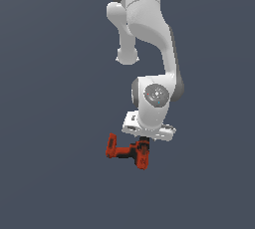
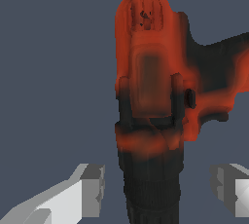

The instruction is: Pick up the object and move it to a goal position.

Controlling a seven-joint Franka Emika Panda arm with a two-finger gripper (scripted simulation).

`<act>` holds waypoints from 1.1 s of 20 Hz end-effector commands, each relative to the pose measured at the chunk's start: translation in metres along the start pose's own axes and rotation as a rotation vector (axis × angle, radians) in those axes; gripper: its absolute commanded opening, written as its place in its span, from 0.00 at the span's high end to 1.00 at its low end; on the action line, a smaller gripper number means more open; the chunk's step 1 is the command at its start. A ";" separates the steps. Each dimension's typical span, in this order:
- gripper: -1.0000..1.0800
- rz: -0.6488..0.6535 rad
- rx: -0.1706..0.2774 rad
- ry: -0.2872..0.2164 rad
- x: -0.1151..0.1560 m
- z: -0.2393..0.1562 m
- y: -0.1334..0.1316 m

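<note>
My white two-finger gripper (image 1: 143, 142) hangs directly above the small red-orange, L-shaped cordless power drill with black chuck (image 1: 130, 151), whose long body runs between my fingers. In the exterior view the drill extends toward 9 o'clock from the gripper. The wrist view alone shows both fingers (image 2: 92, 191) spread, clear of the drill (image 2: 151, 96), released, nothing grasped. Next step, in my judgement: lower further around the drill.

Drill (image 1: 128, 152) directly beneath pincer (image 1: 144, 141).

One camera stands far off and faces my arm (image 1: 149, 49). My wrist camera looks close down at the drill (image 2: 151, 86). Both see the drill.
</note>
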State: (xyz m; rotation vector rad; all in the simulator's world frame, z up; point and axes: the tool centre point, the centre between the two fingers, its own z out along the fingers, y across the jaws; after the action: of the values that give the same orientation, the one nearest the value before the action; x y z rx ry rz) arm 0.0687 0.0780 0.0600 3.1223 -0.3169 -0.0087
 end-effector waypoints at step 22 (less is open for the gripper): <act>1.00 0.003 -0.001 0.001 0.000 0.032 -0.001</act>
State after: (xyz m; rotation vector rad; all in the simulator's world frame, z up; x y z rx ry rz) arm 0.0684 0.0786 0.0291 3.1206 -0.3224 -0.0091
